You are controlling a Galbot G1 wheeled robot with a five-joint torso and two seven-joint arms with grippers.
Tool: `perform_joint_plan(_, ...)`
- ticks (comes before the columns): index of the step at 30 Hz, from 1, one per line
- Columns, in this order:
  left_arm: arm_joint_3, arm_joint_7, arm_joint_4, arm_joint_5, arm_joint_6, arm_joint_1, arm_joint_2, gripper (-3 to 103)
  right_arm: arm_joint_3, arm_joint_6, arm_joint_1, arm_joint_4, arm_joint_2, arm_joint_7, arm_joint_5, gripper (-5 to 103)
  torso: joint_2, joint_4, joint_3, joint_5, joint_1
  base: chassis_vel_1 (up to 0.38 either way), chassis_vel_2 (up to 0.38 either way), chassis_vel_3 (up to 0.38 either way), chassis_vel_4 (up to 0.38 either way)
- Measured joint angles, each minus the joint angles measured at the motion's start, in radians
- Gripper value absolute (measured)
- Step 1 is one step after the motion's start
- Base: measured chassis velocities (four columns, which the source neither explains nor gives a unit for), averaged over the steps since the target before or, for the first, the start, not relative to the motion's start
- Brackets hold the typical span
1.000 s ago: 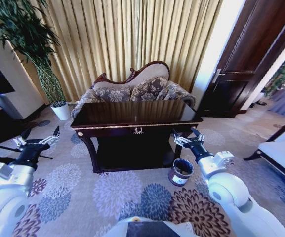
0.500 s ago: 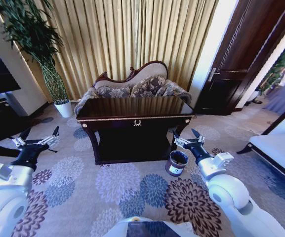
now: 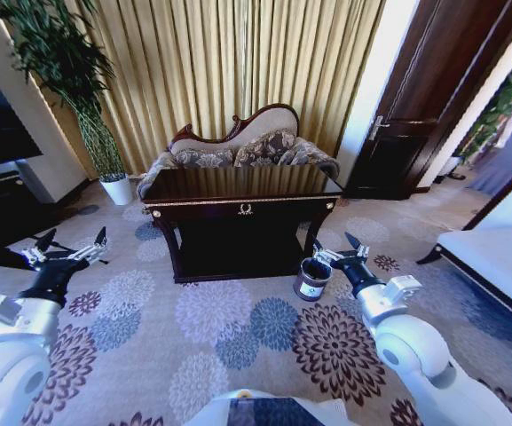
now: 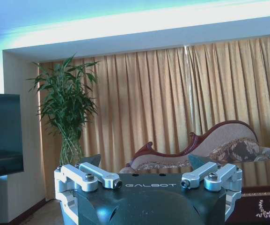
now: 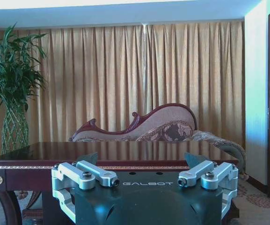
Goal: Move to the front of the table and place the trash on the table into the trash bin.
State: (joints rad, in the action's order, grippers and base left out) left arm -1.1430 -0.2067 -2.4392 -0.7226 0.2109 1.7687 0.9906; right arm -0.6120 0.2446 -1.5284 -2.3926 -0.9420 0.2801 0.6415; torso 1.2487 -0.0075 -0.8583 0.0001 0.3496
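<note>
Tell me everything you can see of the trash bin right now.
The trash bin is a small round black bin with a shiny rim and a white square label on its side. It stands upright on the flowered carpet, beside the front right leg of the table. The right gripper hangs open next to it, not touching. Its contents cannot be made out.

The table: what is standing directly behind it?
Behind the table stands a sofa with a carved dark frame and patterned cushions, before gold curtains. The table covers the sofa's lower front and legs.
</note>
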Motion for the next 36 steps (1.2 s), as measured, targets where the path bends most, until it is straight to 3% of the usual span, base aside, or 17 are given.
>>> perform_joint_plan(27,0.032,-0.003,0.014,-0.004,-0.03,-0.009,0.004,100,0.011,-0.014,0.001,0.009,-0.004,0.026,-0.007,100,0.0,0.0002,0.0,-0.0005,-0.001,0.183,-0.186,-0.181,0.184)
perform_joint_plan(36,0.039,-0.001,0.021,-0.004,-0.039,-0.008,0.007,100,0.019,-0.036,-0.003,0.022,-0.014,0.005,-0.042,100,-0.001,0.0,0.0,0.0,0.001,0.017,-0.012,-0.014,0.023)
